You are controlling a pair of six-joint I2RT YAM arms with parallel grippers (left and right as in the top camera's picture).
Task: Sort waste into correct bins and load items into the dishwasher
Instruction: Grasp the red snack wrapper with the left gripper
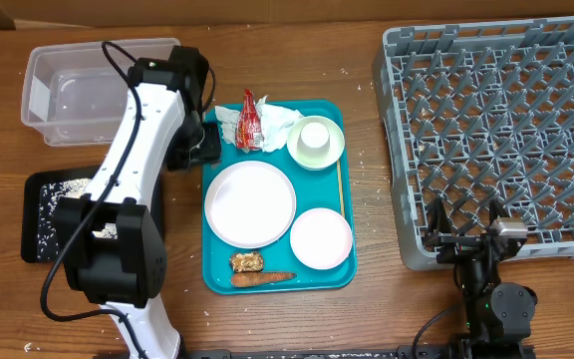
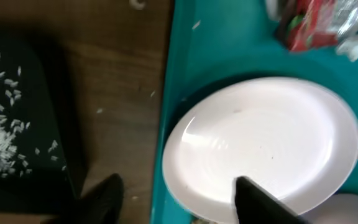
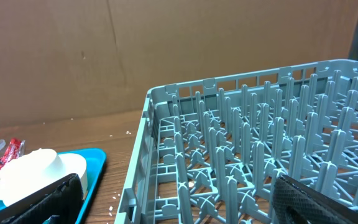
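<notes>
A teal tray (image 1: 213, 269) holds a large white plate (image 1: 250, 202), a small white plate (image 1: 321, 238), a white cup in a pale green bowl (image 1: 315, 141), a red wrapper (image 1: 250, 122), crumpled white paper (image 1: 282, 118), a wooden stick (image 1: 341, 184), a carrot (image 1: 262, 278) and a brown food scrap (image 1: 247, 261). My left gripper (image 1: 204, 145) is open and empty. In the left wrist view its fingers (image 2: 179, 202) straddle the tray's left rim (image 2: 173, 93) and the large plate's edge (image 2: 266, 143). My right gripper (image 1: 474, 237) is open and empty by the front edge of the grey dish rack (image 1: 506, 130).
A clear plastic bin (image 1: 78, 90) stands at the back left. A black tray with scattered rice (image 1: 48, 214) lies left of the teal tray and also shows in the left wrist view (image 2: 11, 124). The right wrist view shows the rack's empty pegs (image 3: 260, 124).
</notes>
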